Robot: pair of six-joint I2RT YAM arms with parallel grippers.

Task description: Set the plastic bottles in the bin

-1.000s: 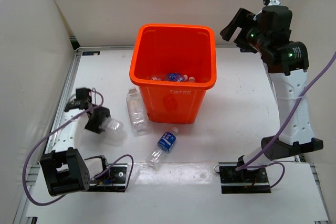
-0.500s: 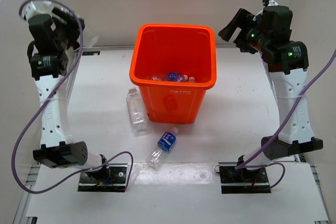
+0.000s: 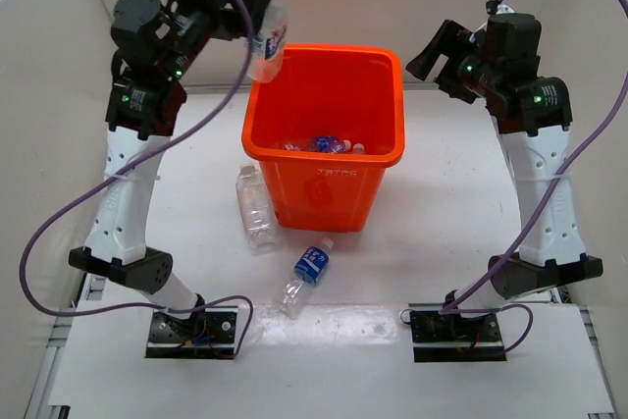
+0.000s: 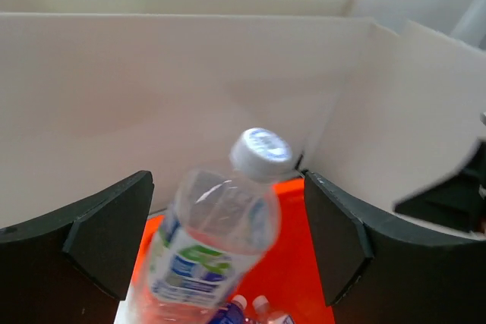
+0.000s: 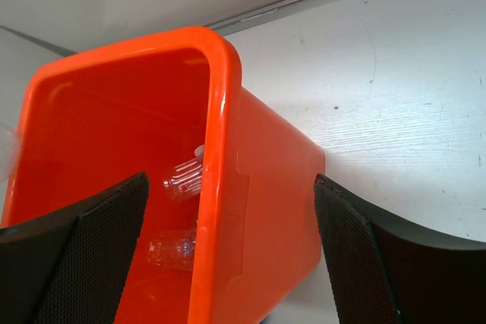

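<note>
One clear, white-capped plastic bottle point(image 3: 266, 46) is hanging above the far-left corner of the orange plastic bin point(image 3: 324, 156); the left gripper point(image 4: 226, 187) is gaping wider than it, seemingly dropping it; the right gripper point(image 5: 228, 180) is hovering spread, empty; next, fetching the unlabelled bottle point(image 3: 255, 208) beside the bin.

Bin point(image 3: 324, 183) mouth gapes open from above; one bottle point(image 3: 267, 44) crowds its left rim, loose bottles point(image 3: 253, 205) clutter the table point(image 3: 442, 213) front-left.
</note>
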